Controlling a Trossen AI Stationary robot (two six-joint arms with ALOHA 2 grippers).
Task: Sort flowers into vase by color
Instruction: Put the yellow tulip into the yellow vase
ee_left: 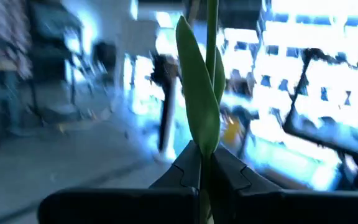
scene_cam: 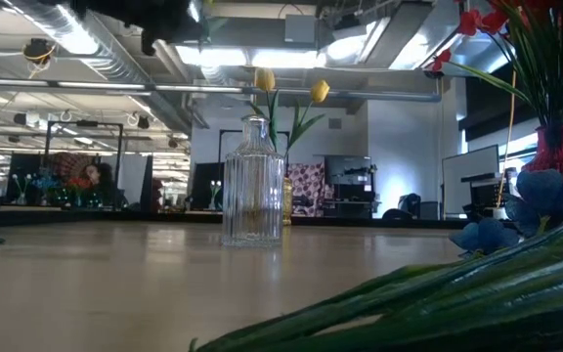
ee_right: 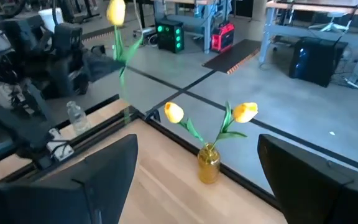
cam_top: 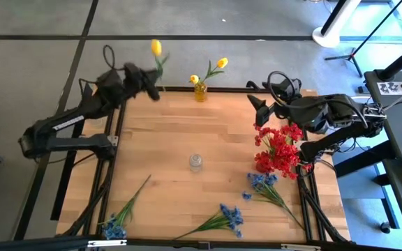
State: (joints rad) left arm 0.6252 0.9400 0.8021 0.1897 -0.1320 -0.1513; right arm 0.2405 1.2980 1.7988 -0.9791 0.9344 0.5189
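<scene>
My left gripper (cam_top: pixel 152 89) is shut on a yellow tulip (cam_top: pixel 156 47) above the table's far left edge. A small yellow vase (cam_top: pixel 200 92) at the far edge holds two yellow tulips (ee_right: pixel 174 112). A clear glass vase (cam_top: pixel 195 162) stands at the table's middle. A red vase (scene_cam: pixel 555 152) at the right holds red flowers (cam_top: pixel 278 150). Blue flowers (cam_top: pixel 229 217) lie flat near the front edge. My right gripper (cam_top: pixel 258 111) hangs open above the far right, beside the red flowers, touching nothing. My left gripper pinches the tulip's thin green stem (ee_left: pixel 206 163) between its two fingers, partway along the stem, below a long leaf (ee_left: pixel 197 106). The fingers lie level, across the stem. The tulip stands upright, bud (ee_right: pixel 116 12) on top, lifted clear of the table.
Two more blue sprigs lie on the table, one at the front left corner (cam_top: pixel 114 226) and one at the right (cam_top: pixel 264 183). The green stems (scene_cam: pixel 438 293) of the blue flowers at the front edge's middle fill the low view's foreground. Bare wood (cam_top: pixel 159 139) lies around the clear vase.
</scene>
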